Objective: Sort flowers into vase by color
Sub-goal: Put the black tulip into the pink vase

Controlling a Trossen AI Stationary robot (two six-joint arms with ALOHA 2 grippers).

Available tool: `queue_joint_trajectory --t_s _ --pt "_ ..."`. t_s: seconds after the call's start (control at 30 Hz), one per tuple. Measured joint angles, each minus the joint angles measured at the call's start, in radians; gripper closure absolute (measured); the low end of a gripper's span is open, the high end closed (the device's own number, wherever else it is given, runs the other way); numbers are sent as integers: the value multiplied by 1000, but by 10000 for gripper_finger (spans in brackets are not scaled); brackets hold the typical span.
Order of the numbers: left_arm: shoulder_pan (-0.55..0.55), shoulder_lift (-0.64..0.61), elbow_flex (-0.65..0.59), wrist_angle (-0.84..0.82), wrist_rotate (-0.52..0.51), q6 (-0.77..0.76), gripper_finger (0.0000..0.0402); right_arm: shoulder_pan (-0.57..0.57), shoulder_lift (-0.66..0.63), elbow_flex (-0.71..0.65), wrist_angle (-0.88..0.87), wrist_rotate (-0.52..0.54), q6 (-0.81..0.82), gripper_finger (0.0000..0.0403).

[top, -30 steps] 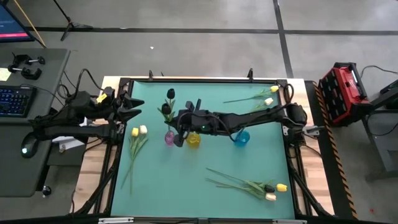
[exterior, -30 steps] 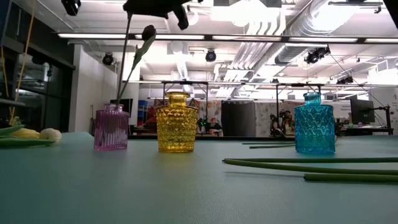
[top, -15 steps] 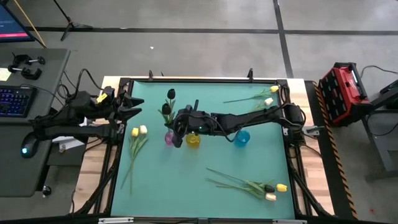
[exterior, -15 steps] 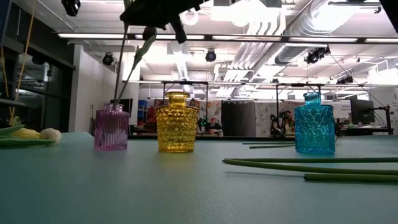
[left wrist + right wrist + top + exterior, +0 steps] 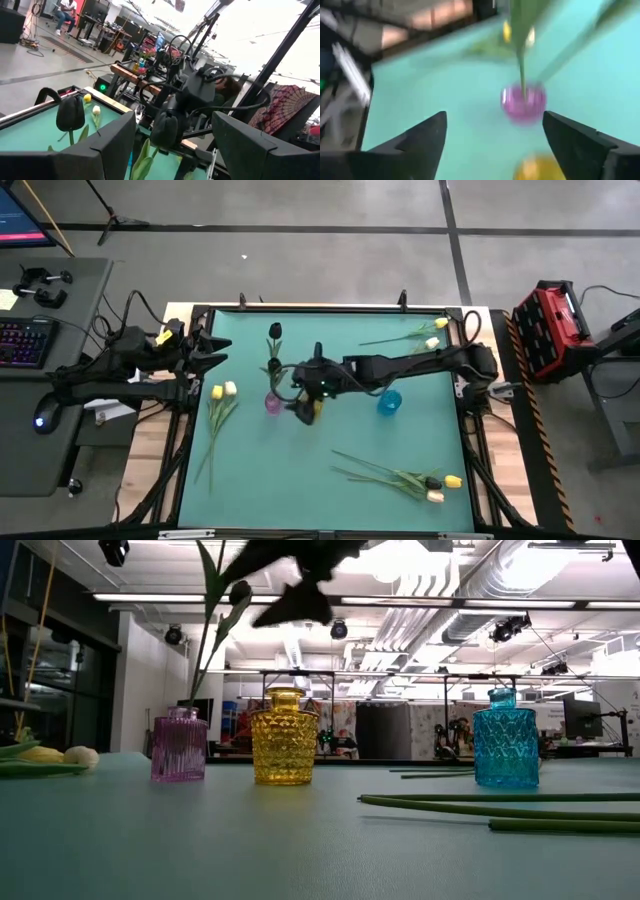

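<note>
A pink vase (image 5: 271,402) holds two black tulips (image 5: 275,330) that stand in it by their stems; their heads show in the left wrist view (image 5: 70,114). A yellow vase (image 5: 284,736) and a blue vase (image 5: 389,402) stand in a row with it. My right gripper (image 5: 299,406) hovers open just right of the pink vase (image 5: 522,104), above the yellow vase, tipped downward, with nothing between its fingers. My left gripper (image 5: 222,350) waits open at the table's left edge. A yellow and a white tulip (image 5: 222,392) lie on the mat at the left.
Several tulips lie at the far right (image 5: 425,335). Another bunch lies at the near right (image 5: 425,480), and their stems (image 5: 500,805) cross the mat in the low view. The mat between that bunch and the tulips at the left is bare.
My right gripper has opened and let go of a black tulip's stem, which stays standing in the pink vase. The gripper has tipped downward, rolled, and shifted slightly toward the near edge over the yellow vase.
</note>
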State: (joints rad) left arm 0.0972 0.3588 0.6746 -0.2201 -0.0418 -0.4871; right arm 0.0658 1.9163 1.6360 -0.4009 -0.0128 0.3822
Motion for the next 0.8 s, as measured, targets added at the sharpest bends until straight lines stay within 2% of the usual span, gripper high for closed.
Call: queue_joint_trajectory --t_s 0.23,0.4,0.53,0.8 --pt "0 0 0 0 -8 -1 151 45 -45 0 -370 -122 6 75" --pt "0 0 0 0 -24 -6 151 145 -46 -22 -601 -151 21 86" --pt "0 0 0 0 -30 -7 151 252 -55 -131 -643 -154 99 94" --pt "0 0 0 1 -36 -10 151 376 -65 -325 -501 -176 333 104"
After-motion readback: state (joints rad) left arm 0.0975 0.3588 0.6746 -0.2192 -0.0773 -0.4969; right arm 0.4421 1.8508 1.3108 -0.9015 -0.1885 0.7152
